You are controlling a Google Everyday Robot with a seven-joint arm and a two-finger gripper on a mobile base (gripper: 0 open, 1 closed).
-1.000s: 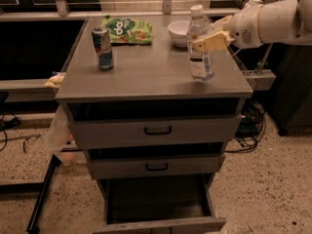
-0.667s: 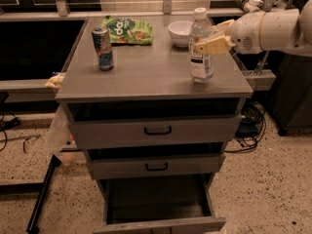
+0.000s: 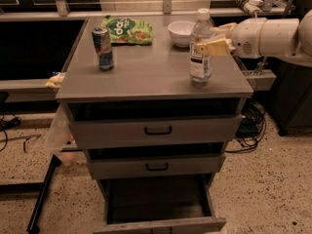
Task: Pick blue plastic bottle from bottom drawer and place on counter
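The blue plastic bottle [image 3: 200, 57], clear with a white cap and a white-and-blue label, stands upright on the counter [image 3: 146, 69] near its right edge. My gripper [image 3: 205, 38] reaches in from the right at the bottle's upper half. Its near yellowish finger [image 3: 217, 47] crosses in front of the bottle and the other finger lies behind it, so the fingers are closed on it. The white arm [image 3: 265, 35] stretches off to the right. The bottom drawer [image 3: 161, 225] is pulled out below, and its dark floor is bare.
A blue-and-silver drink can [image 3: 103, 48] stands on the counter's left. A green snack bag [image 3: 127, 30] and a white bowl [image 3: 181, 32] lie at the back. Two shut drawers with black handles [image 3: 157, 129] sit above the open one. Cables lie on the floor to the right.
The bottle's top has moved slightly to the right. My gripper and arm have drawn back slightly to the right with it.
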